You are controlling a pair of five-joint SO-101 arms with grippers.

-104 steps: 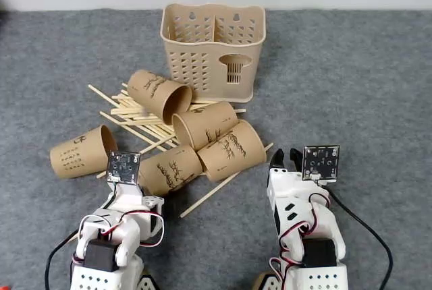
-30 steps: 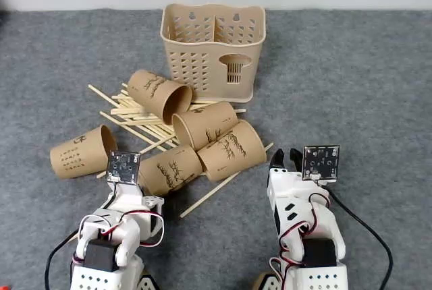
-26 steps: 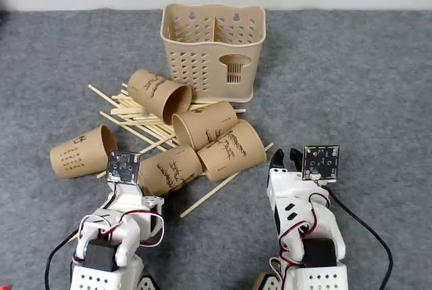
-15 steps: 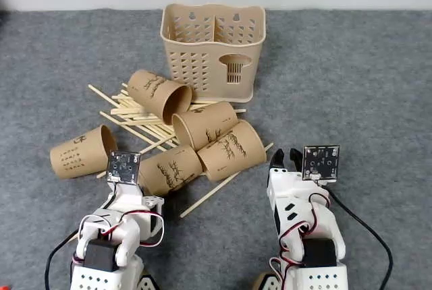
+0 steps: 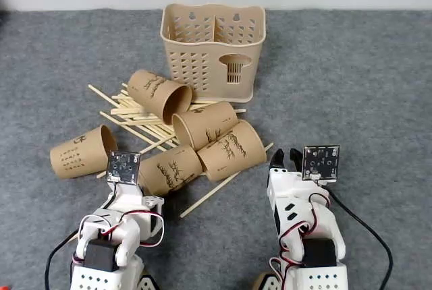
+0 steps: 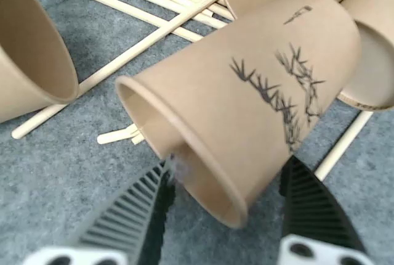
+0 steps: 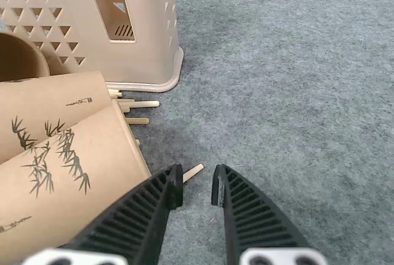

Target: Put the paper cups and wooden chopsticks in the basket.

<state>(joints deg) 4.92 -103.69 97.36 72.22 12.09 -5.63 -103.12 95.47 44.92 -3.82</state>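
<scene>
Five cups (image 5: 204, 125) lie on their sides on the counter (image 5: 351, 88) in front of the basket (image 5: 196, 67), piled over a scatter of chopsticks (image 5: 131, 116); none of them is in the basket yet. Our left claw (image 6: 228, 175) is spread wide and straddles the near cup (image 6: 258, 80) at its mouth end, one finger on each side of the rim, not yet clamping. Our right claw (image 7: 196, 185) hangs just above the counter with its fingers parted only a little and nothing between them, a chopstick end just beyond the tips. We judge the step in hand to be the left arm's pick of that near cup. To do it well we would close gently, since a paper wall will likely buckle under a hard squeeze. We would also take hold a little behind the rim, where the cup is probably stiffest and least apt to squirt out forward. The cup seems to touch its neighbour and lies over a chopstick or two, so we would lift straight up before swinging, rather than drag either along. Then we would turn it base down over one compartment of the basket, which stands upright right behind the pile. We would let go low so it lands upright and leaves room to nest the others. The right arm would do best to wait aside until the left has passed.
</scene>
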